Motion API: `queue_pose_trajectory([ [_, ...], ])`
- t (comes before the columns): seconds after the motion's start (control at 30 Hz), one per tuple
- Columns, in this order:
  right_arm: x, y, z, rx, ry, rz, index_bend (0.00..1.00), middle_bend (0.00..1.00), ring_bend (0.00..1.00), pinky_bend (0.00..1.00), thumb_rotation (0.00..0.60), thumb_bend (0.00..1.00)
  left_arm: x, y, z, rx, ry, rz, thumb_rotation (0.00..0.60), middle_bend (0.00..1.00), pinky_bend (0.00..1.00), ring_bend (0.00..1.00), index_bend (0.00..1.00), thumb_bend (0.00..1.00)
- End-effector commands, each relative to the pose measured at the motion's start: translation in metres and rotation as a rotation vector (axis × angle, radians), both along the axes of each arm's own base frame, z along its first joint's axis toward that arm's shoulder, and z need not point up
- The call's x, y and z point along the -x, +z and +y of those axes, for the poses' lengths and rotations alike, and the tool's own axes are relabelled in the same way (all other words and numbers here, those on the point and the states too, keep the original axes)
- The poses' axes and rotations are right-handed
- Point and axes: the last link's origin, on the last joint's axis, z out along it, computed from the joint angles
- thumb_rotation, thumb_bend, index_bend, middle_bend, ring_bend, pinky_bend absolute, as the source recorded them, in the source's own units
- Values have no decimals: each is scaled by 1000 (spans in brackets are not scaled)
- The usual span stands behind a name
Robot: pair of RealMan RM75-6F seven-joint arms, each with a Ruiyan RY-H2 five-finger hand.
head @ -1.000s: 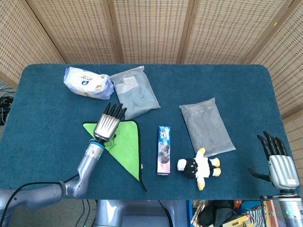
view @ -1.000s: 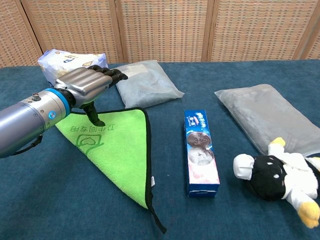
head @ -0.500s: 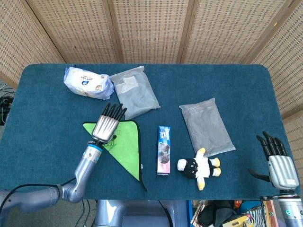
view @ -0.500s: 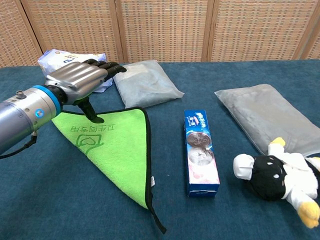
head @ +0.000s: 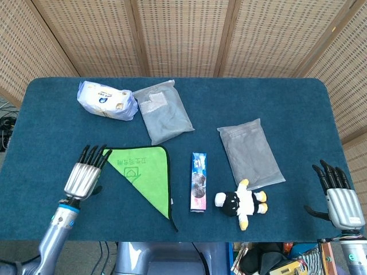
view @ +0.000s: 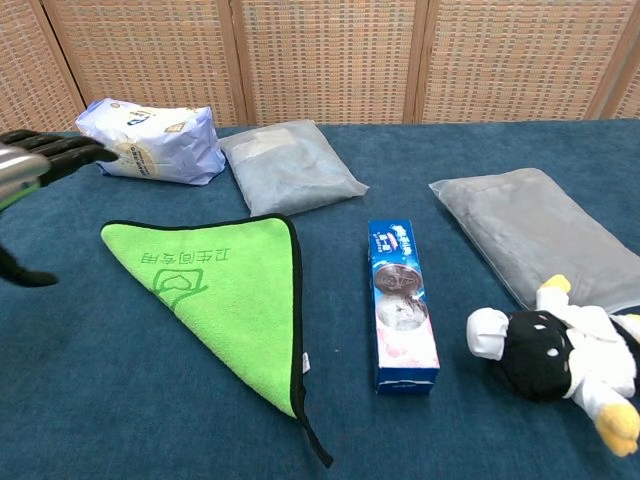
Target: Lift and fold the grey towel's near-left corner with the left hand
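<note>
Grey towels [head: 163, 110] in clear bags | green cloth [head: 143, 175] flat | left hand [head: 85, 175] empty

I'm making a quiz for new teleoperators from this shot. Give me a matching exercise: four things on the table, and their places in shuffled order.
Things:
1. green towel
2. cookie box
3. plush toy
4. white wipes pack

Places:
A. far-left part of the table
B. near edge, right of the box
C. beside the left hand
D. between towel and plush toy

Pairs: 1-C, 2-D, 3-B, 4-A
</note>
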Motion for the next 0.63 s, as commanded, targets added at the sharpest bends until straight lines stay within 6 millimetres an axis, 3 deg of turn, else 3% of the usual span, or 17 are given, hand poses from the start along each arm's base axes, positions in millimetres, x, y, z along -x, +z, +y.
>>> queue_pose_trajectory([
  [0.03, -2, 0, 1, 1, 5, 17, 0, 0, 0, 0, 600, 0, 20, 13, -36, -11, 29, -5, 600, 0, 0, 0, 0, 153],
  [0.3, -6, 0, 2, 28, 27, 53, 0, 0, 0, 0, 600, 0, 48, 32, -76, -62, 44, -32, 600, 0, 0, 0, 0, 153],
  [0.63, -5, 0, 2, 22, 16, 58, 0, 0, 0, 0, 600, 0, 65, 55, -76, -135, 66, -74, 600, 0, 0, 0, 0, 152],
])
